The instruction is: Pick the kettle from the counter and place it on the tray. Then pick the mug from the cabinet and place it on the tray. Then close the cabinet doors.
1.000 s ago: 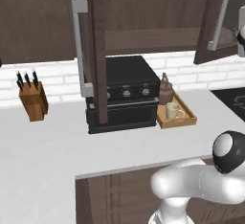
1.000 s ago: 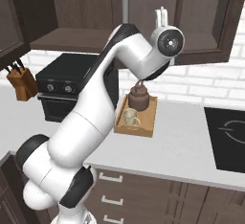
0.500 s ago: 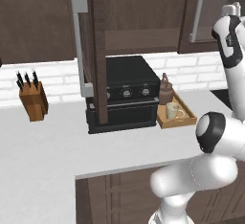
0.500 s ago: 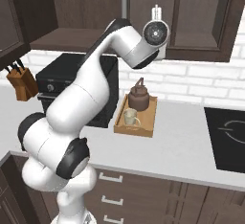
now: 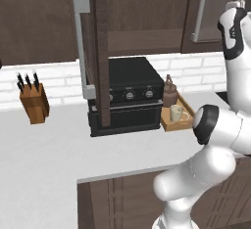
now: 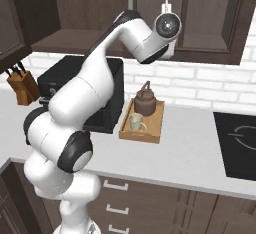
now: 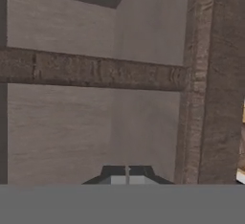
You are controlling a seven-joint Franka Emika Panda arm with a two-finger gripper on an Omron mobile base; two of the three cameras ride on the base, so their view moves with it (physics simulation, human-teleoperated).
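While the shallow orange-brown wooden tray (image 6: 152,133) lay on the white-grey surface (image 6: 190,153), it already carried both small items: squat brown kettle (image 6: 145,100) at its far end, cream-beige mug (image 6: 135,122) at its near end, just beside each other.

Right cabinet door, dark brown, greyish panel, grey bar handle (image 5: 199,11): over the preceding second swung from well ajar to nearly flush with the dark brown wall cabinet (image 6: 210,23); judged close to shut.

Left cabinet door (image 5: 100,52): standing edge-on, wide open, above the black oven box (image 5: 130,93); judged the remaining work.

End effector (image 7: 127,176): tips together, holding nothing, raised high at 1 o'clock from the tray, facing the greyish door panel (image 7: 62,127) at close range.

Wooden knife block (image 5: 33,102): at 9 o'clock from the oven, well apart from the tray.
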